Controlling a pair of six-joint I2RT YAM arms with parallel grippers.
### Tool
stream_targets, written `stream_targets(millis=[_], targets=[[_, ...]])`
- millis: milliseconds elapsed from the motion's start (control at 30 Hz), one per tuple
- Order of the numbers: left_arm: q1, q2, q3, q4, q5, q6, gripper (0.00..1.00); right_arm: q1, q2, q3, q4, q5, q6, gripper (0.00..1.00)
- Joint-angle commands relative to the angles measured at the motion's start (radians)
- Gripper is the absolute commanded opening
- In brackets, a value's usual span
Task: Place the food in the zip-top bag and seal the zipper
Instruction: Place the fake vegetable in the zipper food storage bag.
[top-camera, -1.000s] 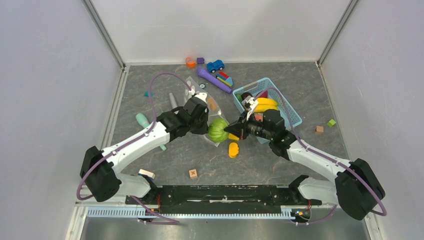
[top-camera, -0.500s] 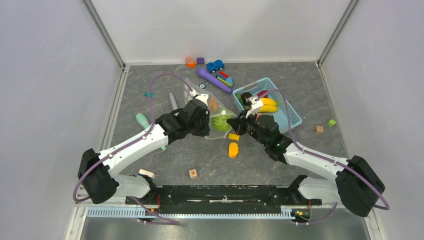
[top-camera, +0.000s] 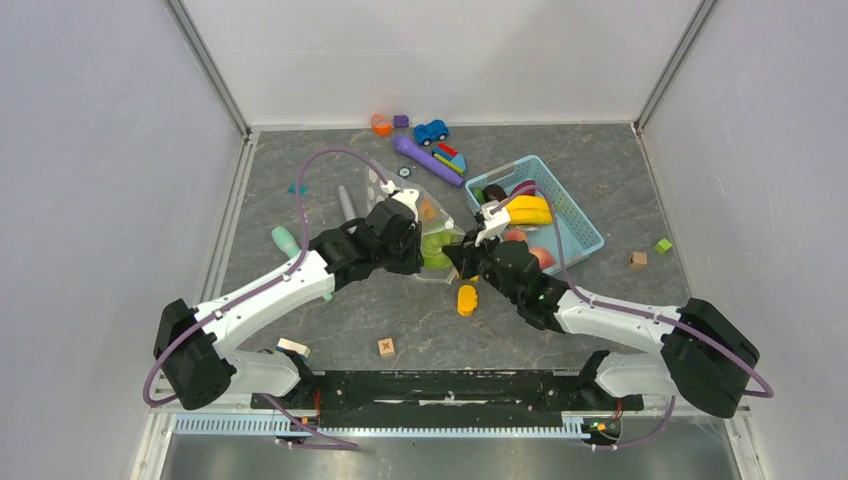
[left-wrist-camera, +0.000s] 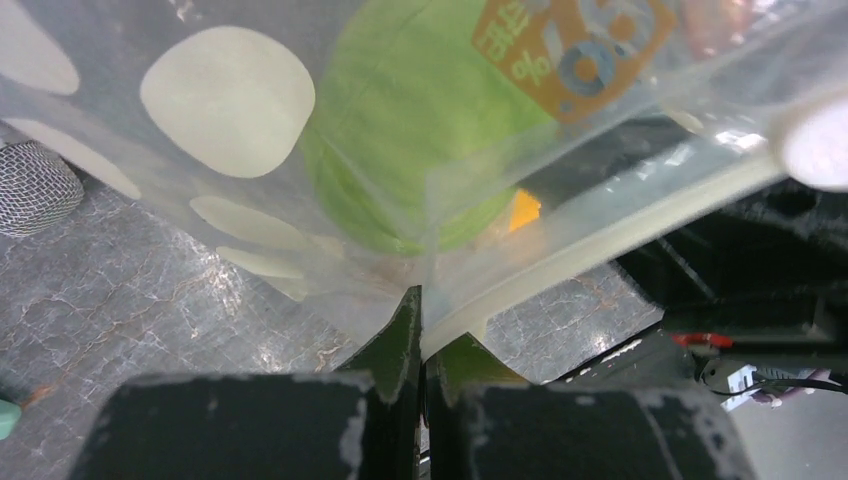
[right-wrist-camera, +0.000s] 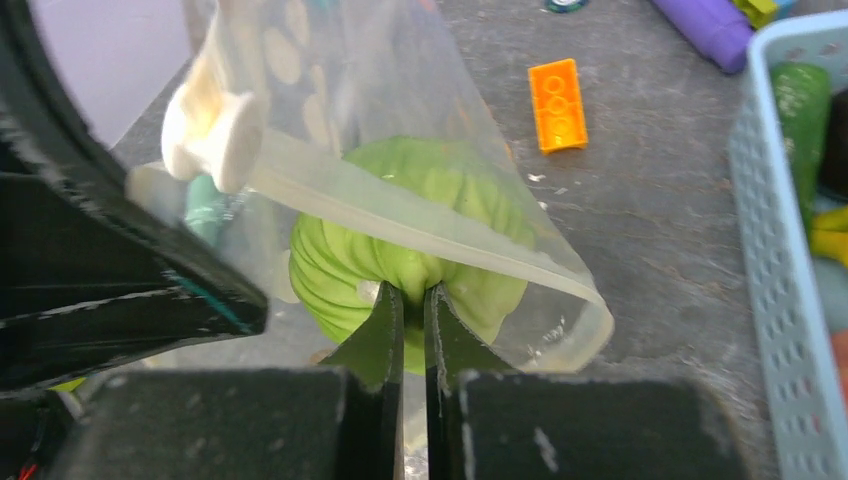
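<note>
The clear polka-dot zip-top bag (top-camera: 418, 212) lies at the table's middle with its mouth held up. My left gripper (top-camera: 408, 240) (left-wrist-camera: 422, 300) is shut on the bag's mouth edge, right at the whitish zipper (left-wrist-camera: 610, 230). The green cabbage (top-camera: 437, 248) (right-wrist-camera: 440, 185) sits in the mouth, with the zipper (right-wrist-camera: 400, 222) draped across its top. My right gripper (top-camera: 456, 254) (right-wrist-camera: 407, 290) is shut on a fold of the cabbage. Through the bag wall the left wrist view shows the cabbage (left-wrist-camera: 420, 130). A yellow banana bunch (top-camera: 530, 210) and pink-red peaches (top-camera: 541, 257) lie in the basket.
The light blue lattice basket (top-camera: 587, 235) stands right of the bag, close to my right arm. An orange block (top-camera: 467, 299) lies just in front of the bag. A purple stick (top-camera: 427, 160), a blue car (top-camera: 431, 131) and small blocks sit behind. A wooden cube (top-camera: 386, 347) lies near the front.
My right gripper has carried the cabbage left and away from me into the bag's mouth. The right arm swung left, uncovering the basket. The left gripper kept its hold.
</note>
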Motion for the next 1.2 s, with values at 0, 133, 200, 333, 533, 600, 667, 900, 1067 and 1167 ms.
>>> stream_targets(millis=[0, 133, 200, 333, 533, 600, 667, 900, 1067, 1167], targets=[[-0.002, -0.026, -0.011, 0.044, 0.014, 0.013, 0.02, 0.049, 0.024, 0.048, 0.181, 0.017, -0.031, 0.07], [-0.002, -0.033, -0.018, 0.050, 0.019, 0.013, 0.02, 0.070, 0.055, 0.048, 0.236, 0.058, -0.022, 0.12], [-0.001, -0.038, -0.020, 0.056, 0.027, 0.011, 0.02, 0.080, 0.068, 0.048, 0.260, 0.108, -0.016, 0.12], [-0.001, -0.050, -0.033, 0.081, 0.064, 0.013, 0.02, 0.098, 0.095, 0.042, 0.345, 0.215, 0.004, 0.13], [-0.002, -0.065, -0.048, 0.115, 0.138, 0.021, 0.02, 0.103, 0.136, 0.030, 0.505, 0.234, 0.065, 0.15], [-0.002, -0.075, -0.050, 0.118, 0.141, 0.023, 0.02, 0.105, 0.149, 0.036, 0.516, 0.244, 0.074, 0.16], [-0.002, -0.088, -0.057, 0.129, 0.160, 0.029, 0.02, 0.105, 0.155, 0.041, 0.498, 0.257, 0.087, 0.17], [-0.002, -0.169, -0.107, 0.201, 0.189, 0.030, 0.02, 0.106, 0.148, 0.061, 0.317, 0.329, 0.070, 0.42], [0.000, -0.207, -0.127, 0.203, 0.108, -0.006, 0.03, 0.107, 0.118, 0.077, 0.237, 0.252, 0.052, 0.72], [0.000, -0.219, -0.131, 0.195, 0.037, -0.022, 0.05, 0.106, 0.104, 0.105, 0.172, 0.164, 0.029, 0.77]])
